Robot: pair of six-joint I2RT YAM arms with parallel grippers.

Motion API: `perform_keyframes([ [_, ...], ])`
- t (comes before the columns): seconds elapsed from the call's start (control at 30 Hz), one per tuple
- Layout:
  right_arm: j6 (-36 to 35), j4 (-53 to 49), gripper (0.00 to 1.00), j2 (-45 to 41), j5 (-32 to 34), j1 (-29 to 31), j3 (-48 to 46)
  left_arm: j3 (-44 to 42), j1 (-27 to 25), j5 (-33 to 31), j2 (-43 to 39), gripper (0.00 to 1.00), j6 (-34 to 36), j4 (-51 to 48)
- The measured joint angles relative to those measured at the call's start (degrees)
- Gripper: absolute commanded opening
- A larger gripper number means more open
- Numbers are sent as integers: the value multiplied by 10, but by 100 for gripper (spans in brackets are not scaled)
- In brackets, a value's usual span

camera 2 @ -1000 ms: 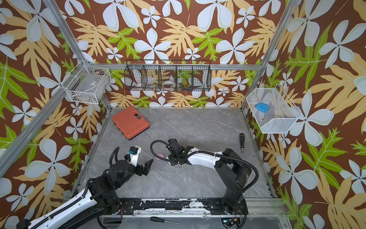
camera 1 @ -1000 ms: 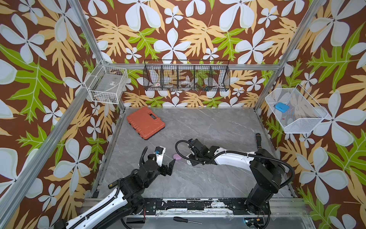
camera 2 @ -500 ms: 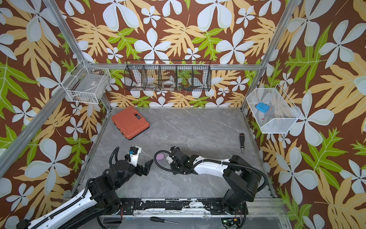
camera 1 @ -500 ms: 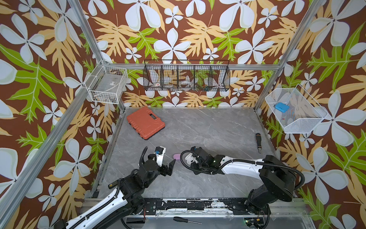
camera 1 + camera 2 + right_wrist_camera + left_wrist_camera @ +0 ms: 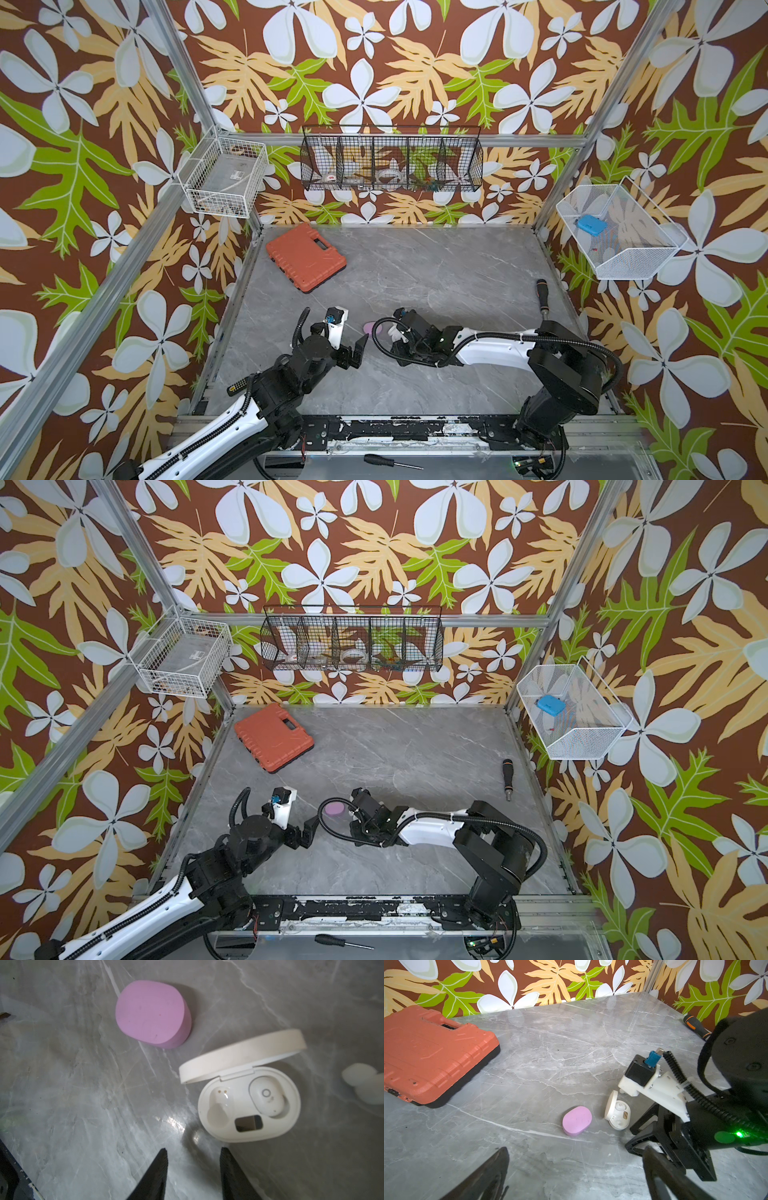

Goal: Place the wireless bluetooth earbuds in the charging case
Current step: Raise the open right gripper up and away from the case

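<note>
White case (image 5: 291, 1105) open, one bud (image 5: 266, 1098) seated; nearby blob (image 5: 361, 1082) blurred, cut off. Left tool (image 5: 576, 1149), right tool (image 5: 194, 1149) spread, empty.

The white charging case (image 5: 239, 1103) lies open, one white earbud (image 5: 266, 1097) seated, beside a closed lilac case (image 5: 151, 1014).

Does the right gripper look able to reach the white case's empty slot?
Probably yes: the right gripper, open and empty, is close beside the white case; its lid is raised, the empty slot uncovered.
</note>
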Motion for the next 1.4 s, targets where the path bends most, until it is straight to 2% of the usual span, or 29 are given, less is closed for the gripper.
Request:
perform_keyframes([
  [0.93,15,26,42,37,-8,0,33,0,5,2,2,100,0,0],
  [1.07,21,31,42,7,-13,3,24,0,5,3,2,100,0,0],
  [1.23,27,34,43,-89,-16,5,-20,0,5,6,-3,100,0,0],
  [1.33,27,22,43,-139,-6,-19,-35,-1,5,7,-6,100,0,0],
  [1.4,32,6,43,-156,6,-58,-43,-1,5,9,-7,100,0,2],
])
